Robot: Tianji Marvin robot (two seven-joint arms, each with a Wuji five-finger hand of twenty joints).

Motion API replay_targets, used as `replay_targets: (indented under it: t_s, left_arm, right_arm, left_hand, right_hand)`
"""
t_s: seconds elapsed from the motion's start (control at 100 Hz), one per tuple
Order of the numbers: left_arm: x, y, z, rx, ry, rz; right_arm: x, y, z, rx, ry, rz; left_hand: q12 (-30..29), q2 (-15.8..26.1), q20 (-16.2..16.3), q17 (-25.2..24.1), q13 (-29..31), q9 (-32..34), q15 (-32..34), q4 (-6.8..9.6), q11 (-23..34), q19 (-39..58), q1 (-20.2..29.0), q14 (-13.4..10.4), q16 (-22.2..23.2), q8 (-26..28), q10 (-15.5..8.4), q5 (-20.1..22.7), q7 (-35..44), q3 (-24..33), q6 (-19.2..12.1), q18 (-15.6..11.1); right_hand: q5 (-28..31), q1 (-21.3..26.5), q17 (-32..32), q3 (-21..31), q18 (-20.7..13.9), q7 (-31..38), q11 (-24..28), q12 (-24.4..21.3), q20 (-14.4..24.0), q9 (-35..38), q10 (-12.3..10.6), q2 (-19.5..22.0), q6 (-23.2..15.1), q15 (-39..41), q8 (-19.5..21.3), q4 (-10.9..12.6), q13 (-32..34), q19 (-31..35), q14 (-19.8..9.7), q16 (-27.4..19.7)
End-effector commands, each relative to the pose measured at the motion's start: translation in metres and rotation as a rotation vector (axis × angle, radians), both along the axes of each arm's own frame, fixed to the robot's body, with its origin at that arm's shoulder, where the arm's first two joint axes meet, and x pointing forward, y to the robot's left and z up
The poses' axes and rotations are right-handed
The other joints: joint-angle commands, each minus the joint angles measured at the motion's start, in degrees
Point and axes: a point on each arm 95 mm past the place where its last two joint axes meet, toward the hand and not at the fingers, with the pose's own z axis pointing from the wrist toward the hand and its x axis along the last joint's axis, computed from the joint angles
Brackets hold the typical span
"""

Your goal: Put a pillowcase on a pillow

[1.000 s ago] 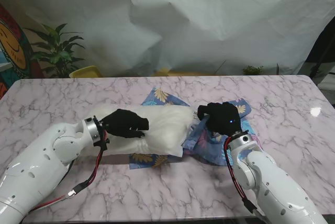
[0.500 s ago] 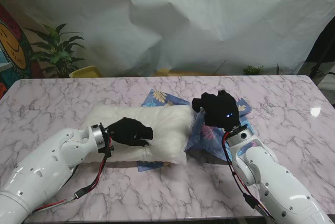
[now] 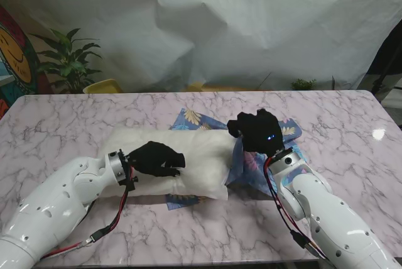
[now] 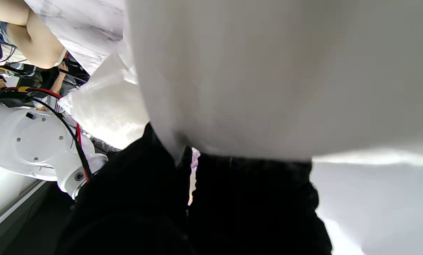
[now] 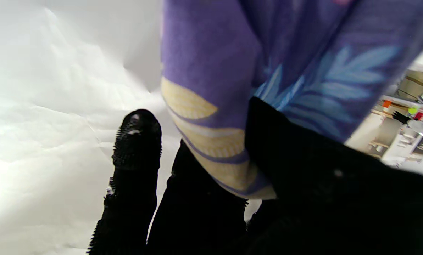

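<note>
One pillow (image 3: 188,156), one pillowcase (image 3: 267,165) on counter (image 3: 75,115). Left hand (image 3: 157,159) clenched on pillow; right hand (image 3: 254,132) grasping raised pillowcase edge.

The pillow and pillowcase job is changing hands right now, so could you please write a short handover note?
Left hand: shut on the white pillow, gripping its near side.
Right hand: partly open on the blue floral pillowcase, holding its edge lifted at the pillow's right end.
Pillowcase lies partly under the pillow on the marble table.
Done: both are gripped and the opening is lifted.
Left: work the pillow fully inside; most remains uncovered.
</note>
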Motion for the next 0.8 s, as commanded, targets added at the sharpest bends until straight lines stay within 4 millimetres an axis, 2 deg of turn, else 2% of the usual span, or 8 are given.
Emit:
replay_targets:
  t_s: [0.0, 0.29, 0.52, 0.79]
  left_arm:
    - [-0.005, -0.001, 0.001, 0.003, -0.009, -0.004]
    - [-0.008, 0.024, 0.019, -0.029, -0.036, 0.128]
    - [-0.016, 0.023, 0.044, -0.201, -0.037, 0.216]
    - [-0.024, 0.026, 0.066, -0.178, -0.063, 0.201]
  right_arm:
    - [0.004, -0.01, -0.003, -0.016, 0.017, -0.041]
    - [0.012, -0.027, -0.009, -0.034, 0.05, -0.108]
    - [0.016, -0.027, -0.007, -0.031, 0.05, -0.106]
    - [0.017, -0.027, -0.006, -0.034, 0.053, -0.109]
  left_hand:
    - [0.7, 1.5, 1.0, -0.8, 1.8, 3.4, 1.6, 3.29, 0.9, 2.8, 4.6, -1.6, 0.7, 2.7, -0.5, 4.1, 4.7, 8.7, -7.1, -7.4]
    - [1.3, 1.5, 1.1, -0.8, 1.9, 3.5, 1.6, 2.99, 0.8, 2.8, 4.3, -1.7, 1.0, 2.9, -0.6, 4.0, 4.8, 9.5, -7.1, -7.4]
    - [1.6, 1.6, 1.1, -0.8, 1.9, 3.4, 1.4, 2.94, 0.7, 2.8, 4.4, -1.7, 1.2, 3.2, -0.6, 3.8, 4.8, 9.6, -6.9, -7.4]
    - [1.8, 1.5, 1.1, -0.8, 2.0, 3.6, 1.2, 2.88, 0.5, 2.8, 4.2, -1.9, 1.4, 3.5, -0.9, 3.9, 4.8, 9.7, -7.1, -7.4]
  right_hand:
    - [1.3, 3.8, 0.4, 6.0, -1.7, -0.5, 1.1, 0.9, -0.3, 0.2, -3.5, -1.1, -1.4, -1.3, 1.2, -0.2, -1.4, -0.4, -0.4, -0.3]
    - [1.9, 4.0, 0.3, 6.0, -1.8, -0.8, 1.4, 1.1, -0.4, 0.2, -3.6, -1.0, -1.2, -1.2, 1.8, -0.1, -1.4, -0.4, -0.2, 0.0]
    - [2.3, 4.0, 0.2, 6.0, -2.1, -1.1, 1.6, 1.2, -0.3, 0.2, -3.6, -0.9, -1.0, -1.2, 2.3, -0.2, -1.4, -0.3, -0.2, 0.1]
    - [2.3, 3.8, 0.2, 6.0, -2.6, -1.3, 1.6, 1.2, -0.2, 0.2, -3.6, -0.8, -1.1, -1.1, 2.5, -0.2, -1.4, -0.1, -0.2, 0.2]
